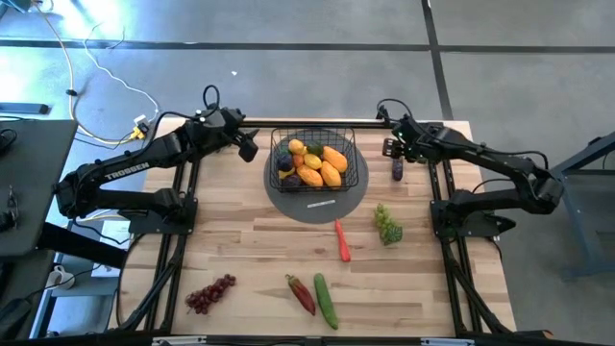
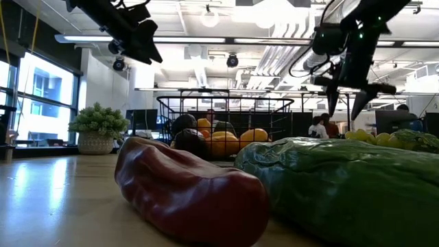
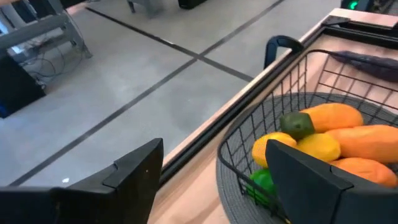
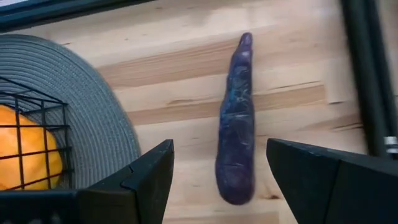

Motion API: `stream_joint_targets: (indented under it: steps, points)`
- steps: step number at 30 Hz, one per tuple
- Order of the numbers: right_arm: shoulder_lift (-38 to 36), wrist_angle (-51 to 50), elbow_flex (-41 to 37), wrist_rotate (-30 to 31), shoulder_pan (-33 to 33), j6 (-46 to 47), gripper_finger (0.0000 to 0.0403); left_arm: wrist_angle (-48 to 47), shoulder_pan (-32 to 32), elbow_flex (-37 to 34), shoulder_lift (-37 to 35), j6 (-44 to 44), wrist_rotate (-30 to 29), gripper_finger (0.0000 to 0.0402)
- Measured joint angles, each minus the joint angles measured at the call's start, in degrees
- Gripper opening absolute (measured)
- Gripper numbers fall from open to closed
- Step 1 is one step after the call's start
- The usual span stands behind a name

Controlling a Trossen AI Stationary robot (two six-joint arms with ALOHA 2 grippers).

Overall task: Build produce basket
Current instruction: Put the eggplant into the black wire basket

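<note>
While its fingers (image 4: 158, 180) stand spread and empty, the right gripper (image 4: 214, 186) hovers over the purple aubergine (image 4: 237, 124), which lies on the tabletop (image 4: 186, 93) just beside the grey mat (image 4: 93, 99). It looks light, rigid and slick, so its thicker middle seems the best place to grip. The basket (image 1: 312, 159) sits near, with bare wood between. The left gripper (image 3: 211, 180) waits released beside the basket.
</note>
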Motion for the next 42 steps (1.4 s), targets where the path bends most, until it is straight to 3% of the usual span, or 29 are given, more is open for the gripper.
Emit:
stream_joint_targets:
  steps: [9, 24, 28, 33, 42]
  points:
    - [1.12, 8.21, -7.82, 0.16, 0.00, 0.21, 0.0238, -0.04, -0.01, 0.00, 0.00, -0.90, 0.93, 0.0271]
    - [13.11, 11.36, -8.21, 0.24, -0.02, 0.12, 0.0236, 0.16, -0.01, 0.00, 0.00, -0.92, 0.93, 0.0271]
    - [16.27, 12.71, -8.21, -0.11, -0.02, 0.14, 0.0201, 0.16, -0.01, 0.00, 0.00, -0.92, 0.93, 0.0271]
    - [17.27, 14.36, -8.21, -0.44, -0.01, 0.13, 0.0111, 0.16, -0.01, 0.00, 0.00, -0.92, 0.93, 0.0271]
    - [14.84, 12.67, -5.18, -0.94, 0.48, -0.30, 0.0107, 0.16, 0.01, 0.00, 0.00, -0.90, 0.92, 0.0271]
